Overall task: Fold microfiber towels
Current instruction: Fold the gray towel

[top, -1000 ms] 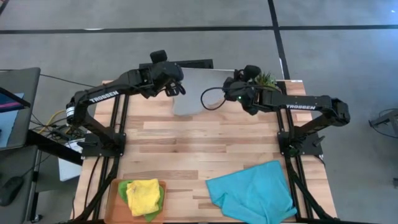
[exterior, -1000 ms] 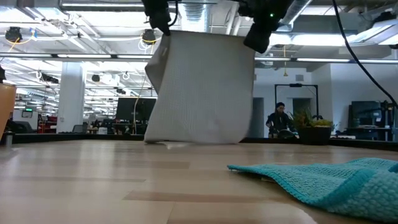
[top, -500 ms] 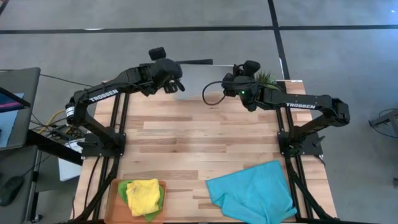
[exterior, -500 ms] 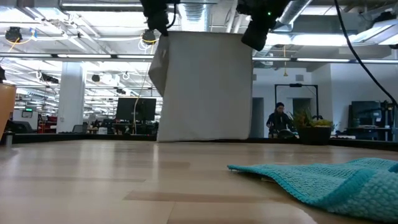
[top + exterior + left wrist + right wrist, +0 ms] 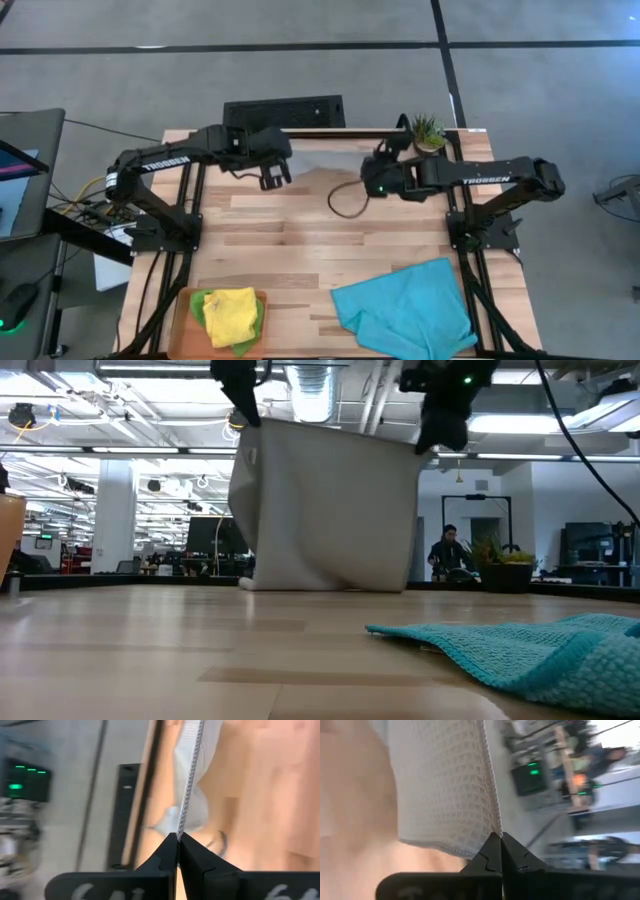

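On the left, my left gripper [image 5: 272,176] is pinched closed on one top corner of the light grey towel [image 5: 325,505]; the left wrist view shows the hem running straight out from between my closed fingertips. The towel hangs as a sheet above the far half of the table [image 5: 300,240], its lower edge resting on or just above the wood in the low view; I cannot tell which.

Handling judgement: this waffle-weave cloth is light and fully limp. It carries no load on its own, sags between the two grips, and will swing with any quick arm motion. It is not fragile. The weave looks grippy, not slick, yet a thin hem can creep out of a pinch, so I should hold at the corners, on the stitched edge, and keep the span taut.

On the right, my right gripper [image 5: 378,186] is clamped on the opposite top corner, the hem again leaving the closed fingertips in the right wrist view.

Near edge, left to right: the yellow towel [image 5: 231,314] lies on the green towel [image 5: 203,305] on the orange tray [image 5: 184,322]; the turquoise towel [image 5: 405,308] lies spread and rumpled, well apart from both grippers.
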`<act>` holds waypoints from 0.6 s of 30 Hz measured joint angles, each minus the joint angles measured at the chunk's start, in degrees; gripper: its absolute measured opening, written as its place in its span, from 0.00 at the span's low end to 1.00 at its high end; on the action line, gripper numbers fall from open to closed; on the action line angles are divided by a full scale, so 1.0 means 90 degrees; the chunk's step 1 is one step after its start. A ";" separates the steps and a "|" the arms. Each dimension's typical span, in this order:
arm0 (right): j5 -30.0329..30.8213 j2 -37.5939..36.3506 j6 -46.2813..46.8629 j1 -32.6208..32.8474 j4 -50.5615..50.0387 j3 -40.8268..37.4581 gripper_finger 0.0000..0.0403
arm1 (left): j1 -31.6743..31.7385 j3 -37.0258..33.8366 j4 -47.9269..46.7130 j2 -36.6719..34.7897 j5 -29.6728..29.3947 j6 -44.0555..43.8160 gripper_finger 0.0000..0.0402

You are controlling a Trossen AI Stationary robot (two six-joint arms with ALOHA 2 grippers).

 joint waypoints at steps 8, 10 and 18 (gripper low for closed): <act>-0.0316 0.0000 0.1450 0.0877 -0.1238 0.0008 0.01 | -0.0760 0.0000 -0.0556 0.0002 0.0694 -0.0901 0.00; -0.0318 0.0000 0.1531 0.1028 -0.1272 0.0008 0.01 | -0.0907 0.0000 -0.0707 0.0002 0.0673 -0.1045 0.00; -0.1067 0.0000 0.1885 0.1332 -0.1299 0.0003 0.01 | -0.1174 0.0001 -0.1160 0.0031 0.1393 -0.2110 0.00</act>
